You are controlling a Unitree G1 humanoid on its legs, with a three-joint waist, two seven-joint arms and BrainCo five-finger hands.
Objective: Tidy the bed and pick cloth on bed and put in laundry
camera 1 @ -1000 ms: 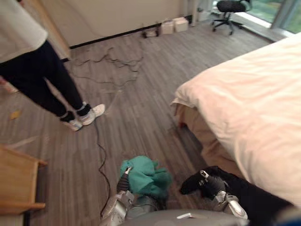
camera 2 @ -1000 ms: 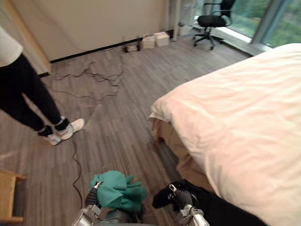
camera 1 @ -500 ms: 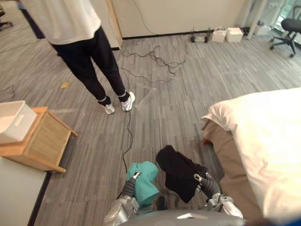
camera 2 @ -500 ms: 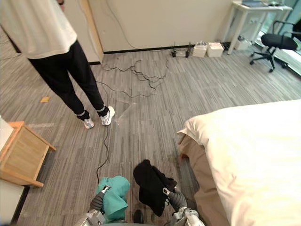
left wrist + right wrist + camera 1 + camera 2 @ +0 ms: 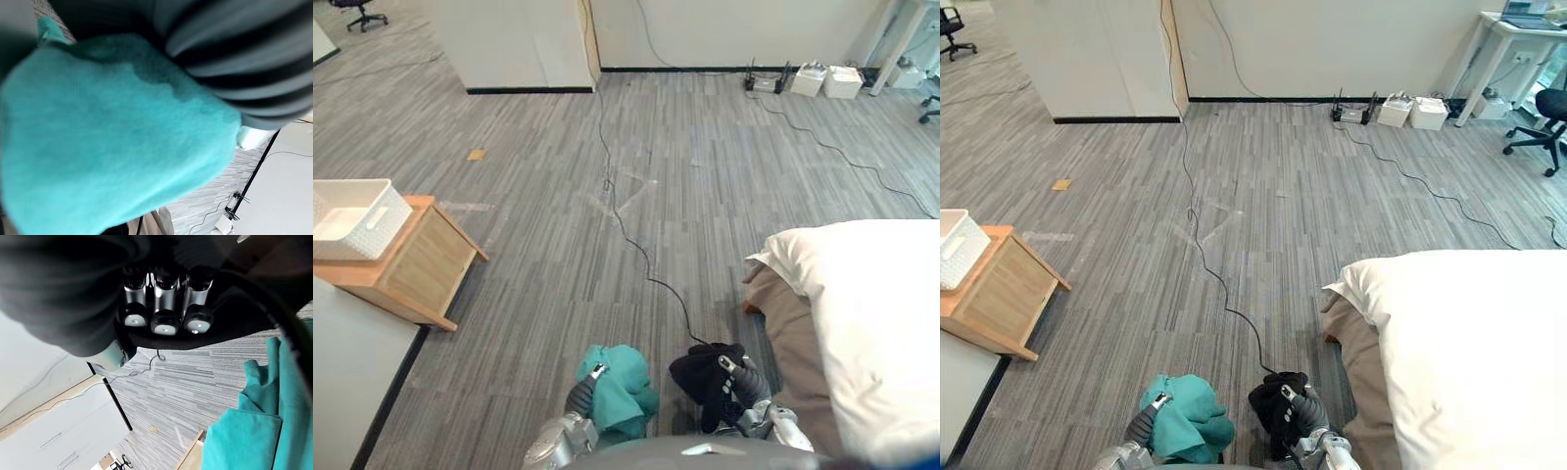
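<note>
The right hand [image 5: 745,384] was clenched on the black cloth [image 5: 698,375], bunched up, probably for carrying. The teal cloth [image 5: 619,390] covered the left hand [image 5: 579,394], whose grip was closed on it. Both cloths were near, left of the bed [image 5: 871,323]. The white basket [image 5: 352,217], probably the laundry receptacle, stood far left.

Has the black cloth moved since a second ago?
Yes: the black cloth in the right hand trailed against the bed; now it is bunched over the floor, left of it.

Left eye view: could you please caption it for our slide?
Left hand holds teal cloth, right hand black cloth, beside the bed.
</note>
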